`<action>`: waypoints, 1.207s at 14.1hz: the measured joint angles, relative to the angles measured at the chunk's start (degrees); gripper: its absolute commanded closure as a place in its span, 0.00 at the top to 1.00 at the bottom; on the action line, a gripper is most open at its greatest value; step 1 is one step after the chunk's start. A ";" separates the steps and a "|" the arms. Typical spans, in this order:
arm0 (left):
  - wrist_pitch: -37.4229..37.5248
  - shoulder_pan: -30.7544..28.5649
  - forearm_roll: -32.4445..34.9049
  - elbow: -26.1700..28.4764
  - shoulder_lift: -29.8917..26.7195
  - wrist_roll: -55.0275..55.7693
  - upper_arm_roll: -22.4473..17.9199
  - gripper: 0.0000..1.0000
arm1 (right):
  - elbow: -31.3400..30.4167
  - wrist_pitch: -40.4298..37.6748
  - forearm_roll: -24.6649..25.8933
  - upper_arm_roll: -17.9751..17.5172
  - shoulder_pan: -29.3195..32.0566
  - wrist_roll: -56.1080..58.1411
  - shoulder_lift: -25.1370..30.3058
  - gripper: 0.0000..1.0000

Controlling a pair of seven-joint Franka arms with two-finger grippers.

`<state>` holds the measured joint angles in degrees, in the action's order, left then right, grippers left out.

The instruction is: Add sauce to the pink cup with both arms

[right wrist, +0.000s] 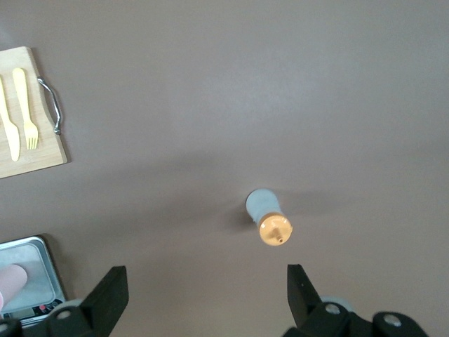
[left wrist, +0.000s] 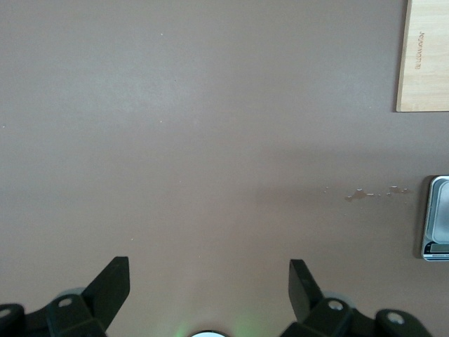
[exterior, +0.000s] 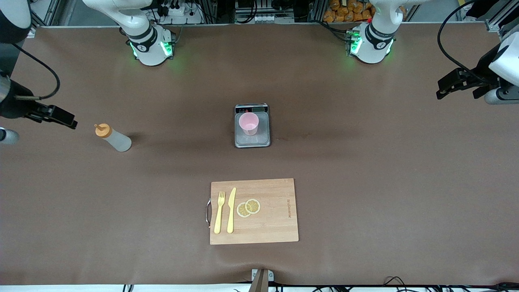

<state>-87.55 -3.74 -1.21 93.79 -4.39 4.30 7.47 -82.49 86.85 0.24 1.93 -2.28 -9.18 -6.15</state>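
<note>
The sauce bottle (exterior: 114, 138), whitish with an orange cap, stands upright on the brown table toward the right arm's end. It also shows in the right wrist view (right wrist: 268, 217). The pink cup (exterior: 248, 123) stands on a small kitchen scale (exterior: 252, 140) at mid-table, and its edge shows in the right wrist view (right wrist: 10, 281). My right gripper (exterior: 67, 119) (right wrist: 207, 277) is open and empty, up over the table beside the bottle. My left gripper (exterior: 454, 87) (left wrist: 209, 270) is open and empty, over bare table at the left arm's end.
A wooden cutting board (exterior: 275, 215) lies nearer the front camera than the scale, with a yellow fork (exterior: 219, 211), a yellow knife (exterior: 231, 209) and two lemon slices (exterior: 248, 207) on it. The scale's edge (left wrist: 438, 228) and the board's corner (left wrist: 424, 56) show in the left wrist view.
</note>
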 measured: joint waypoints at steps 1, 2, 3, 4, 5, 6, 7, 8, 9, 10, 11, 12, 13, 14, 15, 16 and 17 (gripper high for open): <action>0.00 0.00 0.00 0.09 0.00 0.00 0.00 1.00 | -0.10 0.72 0.01 0.18 0.77 1.97 0.45 1.00; 0.00 0.00 0.00 0.18 0.00 0.00 0.00 1.00 | -0.17 1.09 0.01 0.25 1.75 3.30 0.75 1.00; 0.00 0.00 0.00 0.26 0.00 0.00 0.00 1.00 | -0.34 1.21 0.00 0.32 2.63 4.24 1.03 1.00; 0.00 0.00 0.00 0.31 0.00 0.00 0.00 1.00 | -0.60 1.39 0.00 0.35 3.06 4.57 1.37 1.00; 0.00 0.00 0.00 0.36 0.00 0.00 0.01 1.00 | -0.88 1.50 0.00 0.37 3.23 4.65 1.77 1.00; 0.00 0.00 0.00 0.41 0.00 0.00 0.02 1.00 | -1.14 1.55 0.00 0.38 3.32 4.65 2.21 1.00; 0.00 0.00 0.00 0.45 0.00 0.00 0.03 1.00 | -1.35 1.62 0.00 0.37 3.35 4.66 2.70 1.00; 0.00 0.00 0.00 0.48 0.00 0.00 0.03 1.00 | -1.43 1.88 0.00 0.37 3.35 4.67 3.14 1.00; 0.00 0.00 0.00 0.48 0.00 0.00 0.03 1.00 | -1.45 2.50 0.01 0.35 3.35 4.69 3.61 1.00; 0.00 0.00 0.00 0.48 0.00 0.00 0.03 1.00 | -1.48 3.15 0.01 0.31 3.35 4.72 4.12 1.00; -0.02 0.00 0.00 0.45 0.00 0.00 0.03 1.00 | -1.50 3.76 0.01 0.28 3.35 4.73 4.51 1.00; -0.13 -0.01 0.00 0.31 0.01 0.00 0.02 1.00 | -1.53 4.20 0.01 0.26 3.35 4.75 4.71 1.00; -0.25 -0.04 0.00 -0.08 0.09 0.00 -0.01 1.00 | -1.58 4.44 0.01 0.26 3.35 4.77 4.75 1.00; -0.28 -0.07 0.00 -0.62 0.24 0.00 -0.05 1.00 | -1.70 4.54 0.01 0.23 3.35 4.77 4.75 1.00; -0.28 -0.07 0.00 -1.07 0.38 0.00 -0.08 1.00 | -1.86 4.56 0.01 0.16 3.34 4.76 4.75 1.00; -0.28 -0.07 0.00 -1.40 0.51 0.00 -0.08 1.00 | -2.03 4.56 0.01 0.08 3.34 4.74 4.75 1.00; -0.28 -0.07 0.00 -1.67 0.62 0.00 -0.09 1.00 | -2.16 4.56 0.01 0.01 3.33 4.73 4.75 1.00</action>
<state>-87.83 -3.81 -1.21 92.12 -3.77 4.30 7.38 -84.65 91.40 0.25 1.94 1.05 -4.45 -1.41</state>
